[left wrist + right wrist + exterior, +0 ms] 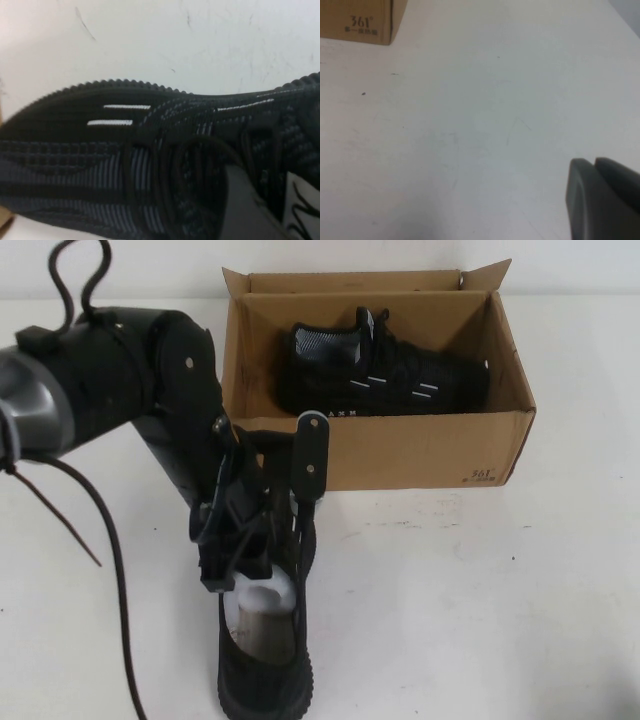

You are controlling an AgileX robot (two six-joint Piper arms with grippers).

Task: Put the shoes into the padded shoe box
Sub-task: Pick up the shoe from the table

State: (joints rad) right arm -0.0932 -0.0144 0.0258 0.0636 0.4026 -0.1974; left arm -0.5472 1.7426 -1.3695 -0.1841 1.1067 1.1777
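Working the second shoe (262, 660) is the step in hand, and you are doing it with the left gripper (262, 575), which is sitting right over that shoe's collar at the near edge of the bench (480, 600). One finger (240, 205) is showing down inside the laced throat in the left wrist view, so you appear to be about to pinch the tongue or collar edge, though how firmly the jaws will bear on the knit cannot be told from here. To do this well, you are wanting a bite on the collar wall rather than on the laces alone, since a lace hold would likely let the shoe swing and tip. Lifting straight up before travelling should keep the ridged sole from dragging.

Beyond the left gripper, farther from you, the padded shoe box (420, 455) is standing open with the first shoe (385, 375) already sitting upright along the far wall. The free space is on the box's near side, so you are probably best carrying this shoe over the near wall and lowering it parallel to its mate.

Off to the side, the right gripper (602, 197) is resting on bare bench with its jaws together and nothing between them, a corner of the box lying well beyond it.
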